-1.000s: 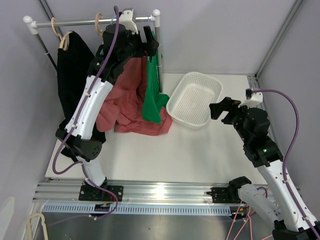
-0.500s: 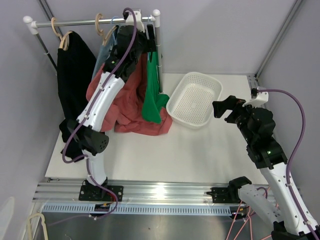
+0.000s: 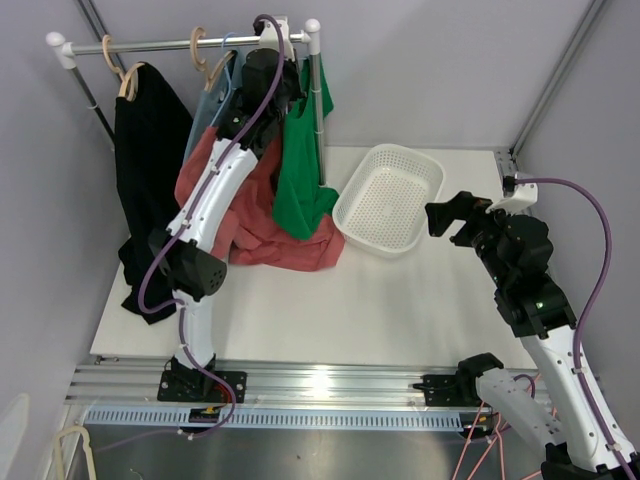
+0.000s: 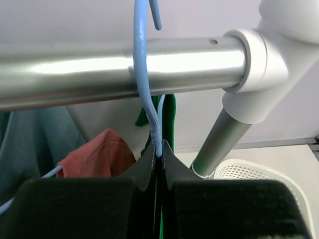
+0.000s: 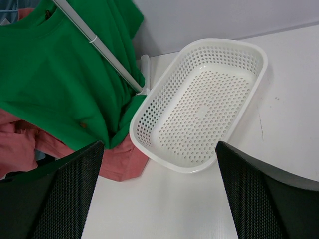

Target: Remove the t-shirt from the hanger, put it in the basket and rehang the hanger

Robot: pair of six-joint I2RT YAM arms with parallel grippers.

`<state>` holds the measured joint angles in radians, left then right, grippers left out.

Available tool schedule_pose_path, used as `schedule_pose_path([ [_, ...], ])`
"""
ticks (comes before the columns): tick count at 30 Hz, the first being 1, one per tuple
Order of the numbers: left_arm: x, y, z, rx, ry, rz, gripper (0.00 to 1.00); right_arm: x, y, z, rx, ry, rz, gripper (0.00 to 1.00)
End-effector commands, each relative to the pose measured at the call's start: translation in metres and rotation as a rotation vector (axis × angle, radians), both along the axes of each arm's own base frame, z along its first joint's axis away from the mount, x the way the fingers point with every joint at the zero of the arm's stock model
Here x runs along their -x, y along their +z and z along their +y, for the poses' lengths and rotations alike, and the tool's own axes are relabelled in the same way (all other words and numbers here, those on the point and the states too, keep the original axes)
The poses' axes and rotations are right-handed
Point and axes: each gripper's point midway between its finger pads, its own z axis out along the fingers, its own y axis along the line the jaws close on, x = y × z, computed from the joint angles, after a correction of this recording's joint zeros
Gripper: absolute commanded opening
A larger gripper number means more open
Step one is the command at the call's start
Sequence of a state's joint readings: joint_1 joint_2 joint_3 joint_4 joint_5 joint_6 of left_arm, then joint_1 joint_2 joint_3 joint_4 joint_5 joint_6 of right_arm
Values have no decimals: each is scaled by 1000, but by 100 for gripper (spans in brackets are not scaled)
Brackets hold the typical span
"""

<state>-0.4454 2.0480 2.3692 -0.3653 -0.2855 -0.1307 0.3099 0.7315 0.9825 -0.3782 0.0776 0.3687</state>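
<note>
Blue hanger [image 4: 141,74], inside left gripper [image 4: 158,152] (clamped)

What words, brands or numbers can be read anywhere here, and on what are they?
No readable text in any view.
The green cotton t-shirt has one small mark, too small to read.
The white perforated plastic basket and blue wire hanger are plain.

Left arm [image 3: 214,190] stretched up, far back, wrist high. Left gripper [image 4: 157,154] fingers pinched tight on blue hanger [image 4: 141,84] wire. Right arm [image 3: 530,290] mid-height, elbow bent. Right gripper [image 3: 438,218] fingers spread wide, holding nothing.
</note>
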Motion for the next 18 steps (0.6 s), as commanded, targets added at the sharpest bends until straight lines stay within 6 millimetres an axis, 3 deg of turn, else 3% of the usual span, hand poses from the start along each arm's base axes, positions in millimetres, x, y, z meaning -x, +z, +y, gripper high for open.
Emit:
schedule_pose_path([
  [1,26,99,24,77,30,-233,1,2,16,2,-4,20,-37,99],
  [2,37,114,29,88,34,-259,1,2,15,2,-2,19,-36,99],
  [5,55,136,39,110,42,-294,1,2,14,2,3,22,-34,99],
  [10,74,129,47,130,93,-242,1,2,16,8,17,61,-37,100],
  [14,105,129,61,146,188,-219,1,8,19,56,71,345,-50,99],
  [16,126,131,67,169,206,-183,0,26,29,88,82,554,-88,99],
  [18,144,111,80,198,272,-90,1,47,36,119,89,741,-147,99],
])
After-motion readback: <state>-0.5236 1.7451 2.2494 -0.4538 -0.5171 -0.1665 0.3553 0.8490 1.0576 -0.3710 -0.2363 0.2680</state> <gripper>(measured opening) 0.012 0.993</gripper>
